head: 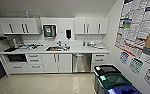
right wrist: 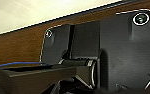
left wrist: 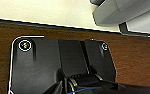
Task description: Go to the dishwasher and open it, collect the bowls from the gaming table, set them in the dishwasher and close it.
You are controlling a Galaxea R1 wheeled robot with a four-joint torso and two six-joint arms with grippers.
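Facing a kitchenette: one brushed-steel built-in dishwasher (head: 81, 62), door shut, sits under the white countertop (head: 86, 49) at centre-right of the frame, right of the steel sink (head: 56, 48). Three lidded bins, black (head: 106, 70), green (head: 113, 80) and blue (head: 123, 90), line the lower right beneath wall posters (head: 136, 25). Whether either gripper is spread or closed cannot be told.

The dishwasher (head: 82, 62) sits under the counter (head: 86, 49), right of the sink (head: 56, 48).

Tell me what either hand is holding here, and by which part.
Cannot be told: the wrist views do not show the fingers. The brushed-steel dishwasher under the white counter stands closed, untouched.
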